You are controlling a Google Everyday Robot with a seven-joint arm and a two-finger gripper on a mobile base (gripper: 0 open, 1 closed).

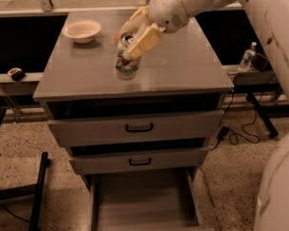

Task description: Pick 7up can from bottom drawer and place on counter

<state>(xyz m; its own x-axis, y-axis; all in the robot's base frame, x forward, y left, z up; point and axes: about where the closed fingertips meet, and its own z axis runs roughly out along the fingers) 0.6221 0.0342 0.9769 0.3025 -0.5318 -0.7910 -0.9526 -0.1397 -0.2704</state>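
On the counter (183, 66), the bowl (82, 31) sits at ten o'clock. The can (127, 64) is near the middle, with the pincer (126, 49) clasped around it from one o'clock. The bottom drawer (144, 201) juts out at six o'clock.
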